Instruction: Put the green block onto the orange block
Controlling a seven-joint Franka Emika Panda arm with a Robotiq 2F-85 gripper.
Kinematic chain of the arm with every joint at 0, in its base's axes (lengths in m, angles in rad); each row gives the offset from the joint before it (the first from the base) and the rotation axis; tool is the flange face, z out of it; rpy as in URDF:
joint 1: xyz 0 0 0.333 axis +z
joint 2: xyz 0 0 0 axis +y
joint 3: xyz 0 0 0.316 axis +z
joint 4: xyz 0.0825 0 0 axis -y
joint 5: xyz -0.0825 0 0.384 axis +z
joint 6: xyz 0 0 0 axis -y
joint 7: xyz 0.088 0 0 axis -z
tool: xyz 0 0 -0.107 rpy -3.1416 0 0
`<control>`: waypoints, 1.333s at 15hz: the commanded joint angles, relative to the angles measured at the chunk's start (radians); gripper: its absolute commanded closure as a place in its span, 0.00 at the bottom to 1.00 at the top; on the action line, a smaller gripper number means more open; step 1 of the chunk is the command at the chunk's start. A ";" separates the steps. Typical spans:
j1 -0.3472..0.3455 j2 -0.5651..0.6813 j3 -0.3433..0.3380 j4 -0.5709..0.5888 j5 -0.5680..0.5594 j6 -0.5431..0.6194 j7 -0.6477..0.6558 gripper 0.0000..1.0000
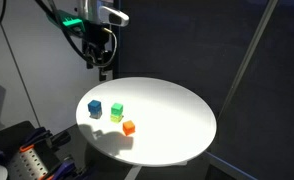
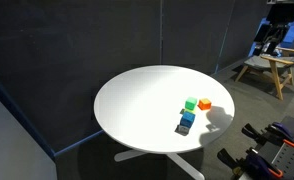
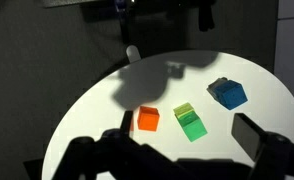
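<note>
Orange block (image 1: 128, 127) nearest, green block (image 1: 116, 114) just beside it, well apart from claw (image 1: 101, 66).

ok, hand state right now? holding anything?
Hand: open and empty, raised above the table. The green block sits on a yellow block, not gripped.

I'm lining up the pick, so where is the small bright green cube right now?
In the wrist view the small bright green cube sits on a yellow cube between the small orange cube and the small blue cube.
</note>
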 commanded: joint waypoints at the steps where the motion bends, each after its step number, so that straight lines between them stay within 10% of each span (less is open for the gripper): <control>1: -0.015 0.002 0.013 0.002 0.008 -0.002 -0.007 0.00; 20: -0.002 -0.005 0.141 -0.002 -0.099 0.111 0.076 0.00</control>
